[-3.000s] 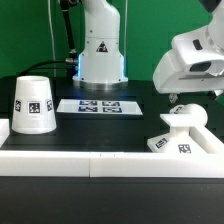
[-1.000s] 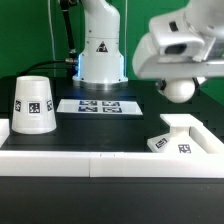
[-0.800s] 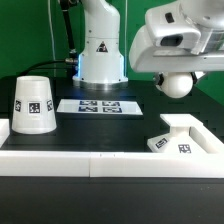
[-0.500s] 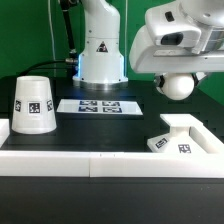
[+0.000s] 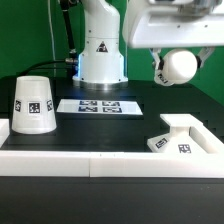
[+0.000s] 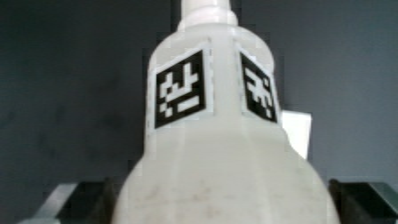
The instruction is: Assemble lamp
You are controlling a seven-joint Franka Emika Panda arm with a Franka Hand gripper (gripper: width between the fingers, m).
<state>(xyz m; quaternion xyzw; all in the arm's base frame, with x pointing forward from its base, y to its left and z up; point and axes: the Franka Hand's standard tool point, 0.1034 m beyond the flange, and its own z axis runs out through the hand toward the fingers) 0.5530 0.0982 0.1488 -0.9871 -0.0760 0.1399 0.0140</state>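
**Exterior view:** The gripper (image 5: pixel 170 60) hangs high at the exterior view's right, clenched on the bulb (image 5: pixel 181 66). The bulb's smooth white round head shows under the hand, well above the black table (image 5: pixel 120 128), and it hides most of the stem, whose tagged part shows at the lower left. The shade (image 5: pixel 32 105), a white tapered cup bearing a square tag, stands mouth down at the exterior view's left, so its inside is hidden. The base (image 5: pixel 180 136), flat and angular with tags on its edge, lies on the table at the exterior view's right, well apart from the bulb. The marker board (image 5: pixel 98 105) lies between shade and base, in front of the pedestal (image 5: pixel 100 55).

**Wrist view:** The bulb's stem fills the picture. It is white and cylindrical, narrows to a neck, and carries two black-and-white tags. Grey fingertips (image 6: pixel 71 197) sit against it on both sides. A pale patch behind it is probably the base.
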